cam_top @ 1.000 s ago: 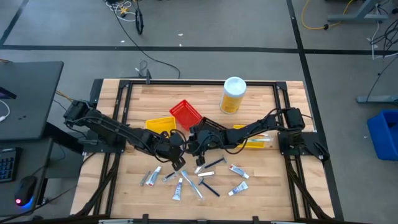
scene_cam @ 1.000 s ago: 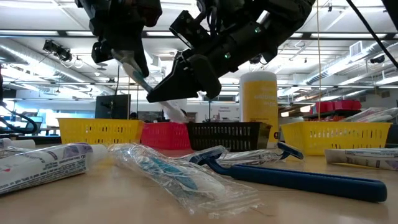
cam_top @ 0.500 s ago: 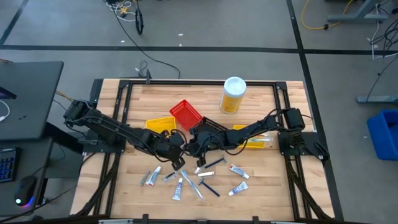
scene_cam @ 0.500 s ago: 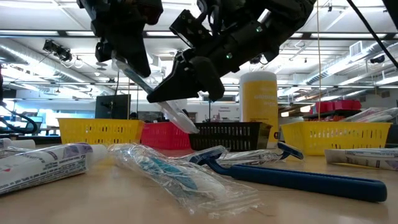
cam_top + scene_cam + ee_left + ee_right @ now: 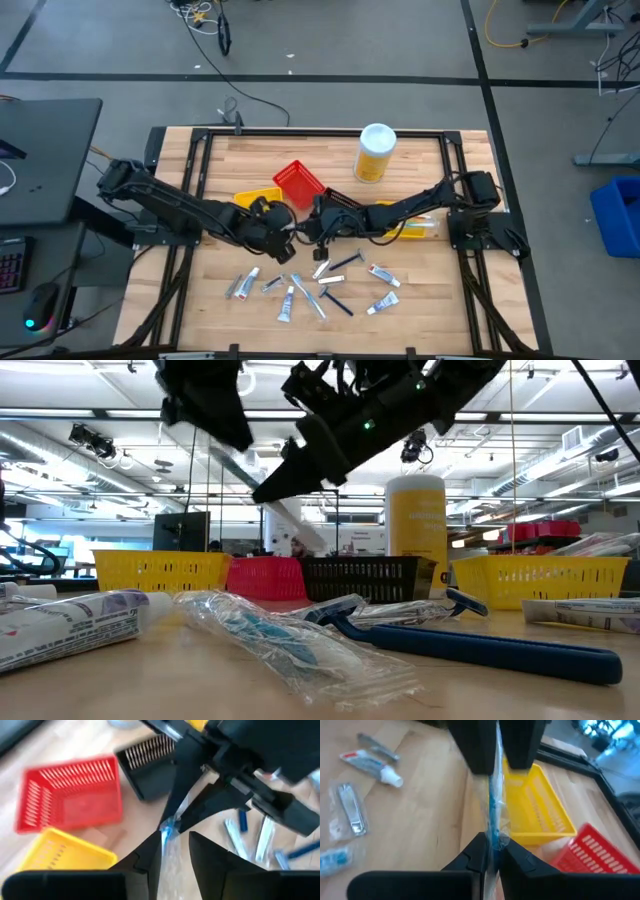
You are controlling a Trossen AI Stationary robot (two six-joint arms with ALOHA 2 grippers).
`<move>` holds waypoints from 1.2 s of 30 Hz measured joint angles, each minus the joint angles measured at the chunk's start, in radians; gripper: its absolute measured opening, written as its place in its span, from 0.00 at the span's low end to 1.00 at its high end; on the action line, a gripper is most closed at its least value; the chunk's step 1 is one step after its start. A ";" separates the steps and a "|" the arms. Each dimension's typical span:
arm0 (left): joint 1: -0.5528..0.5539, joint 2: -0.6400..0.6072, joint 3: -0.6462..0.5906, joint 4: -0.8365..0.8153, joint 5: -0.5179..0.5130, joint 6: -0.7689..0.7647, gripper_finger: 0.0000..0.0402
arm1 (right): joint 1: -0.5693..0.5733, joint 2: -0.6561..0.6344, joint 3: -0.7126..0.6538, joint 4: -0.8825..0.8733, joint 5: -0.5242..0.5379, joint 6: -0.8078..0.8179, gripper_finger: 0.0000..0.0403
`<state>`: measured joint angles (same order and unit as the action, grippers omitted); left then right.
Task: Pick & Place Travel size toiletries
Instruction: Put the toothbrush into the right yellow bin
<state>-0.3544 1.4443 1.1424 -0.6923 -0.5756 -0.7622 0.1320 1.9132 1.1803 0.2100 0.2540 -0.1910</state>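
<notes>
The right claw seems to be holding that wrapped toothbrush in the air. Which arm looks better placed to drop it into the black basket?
Probably the right: the right gripper clamps the wrapped toothbrush and sits nearest the black basket. The left gripper is letting go of it.

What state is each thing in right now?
Wrapped toothbrush: held aloft by the right pincer.
Left pincer: opening, letting it go.
Right pincer: shut on it.
Red bin: empty, tilted.
Bottle: upright, lidded.
Razor: lying flat on table.

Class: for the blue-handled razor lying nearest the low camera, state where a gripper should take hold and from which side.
Grip the blue-handled razor mid-handle, coming from above with fingers across it. The handle is long, slim and lies flat on the table; its head sits among other toiletries.
</notes>
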 joint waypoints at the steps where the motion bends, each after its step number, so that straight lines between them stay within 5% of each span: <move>1: -0.001 -0.013 0.001 -0.019 -0.016 -0.001 0.26 | 0.000 -0.010 0.000 -0.001 0.012 0.016 0.09; 8: -0.002 -0.102 0.002 -0.052 -0.083 -0.008 0.23 | 0.003 -0.146 0.000 -0.175 0.119 0.106 0.09; 22: -0.008 -0.132 0.000 -0.104 -0.127 -0.016 0.23 | 0.001 -0.434 0.001 -1.071 0.081 0.343 0.09; 30: -0.004 -0.132 0.000 -0.103 -0.146 -0.019 0.23 | 0.002 -0.419 0.001 -1.576 -0.014 0.397 0.09; 36: -0.004 -0.132 0.000 -0.103 -0.158 -0.019 0.23 | 0.002 -0.350 0.001 -1.697 -0.077 0.429 0.09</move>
<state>-0.3588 1.3125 1.1427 -0.7952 -0.7335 -0.7809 0.1344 1.5633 1.1809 -1.4874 0.1772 0.2378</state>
